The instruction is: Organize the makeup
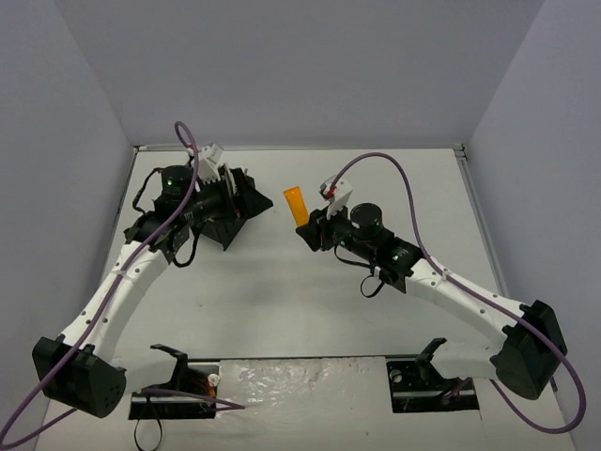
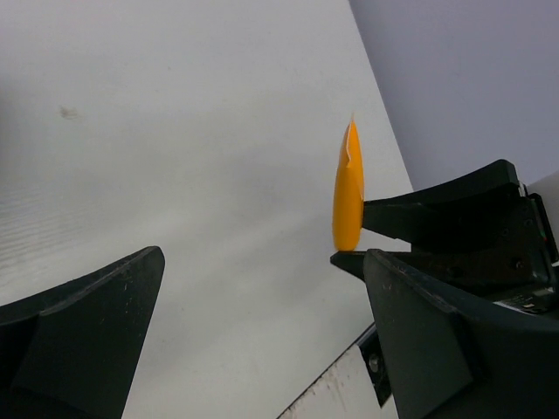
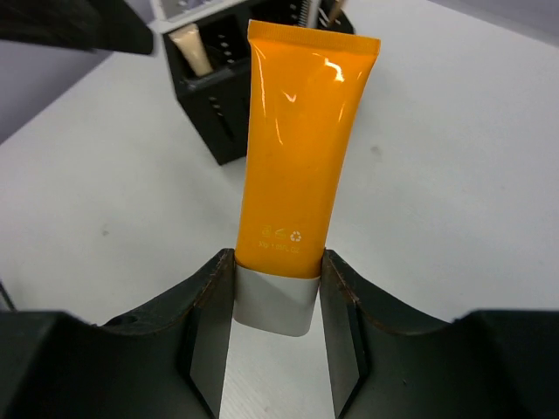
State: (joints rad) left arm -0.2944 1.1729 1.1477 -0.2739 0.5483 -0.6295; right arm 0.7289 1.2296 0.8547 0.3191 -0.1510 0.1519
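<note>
One orange tube point(image 3: 301, 157) is pinched at its white cap between the fingers of the right gripper point(image 3: 277, 292), out toward the middle of the table's point(image 1: 282, 310) far edge. The left gripper point(image 2: 262, 262) hangs with its jaws spread wide and empty a little left of the tube, by a black mesh box point(image 3: 218, 105) holding a beige stick point(image 3: 190, 48).
</note>
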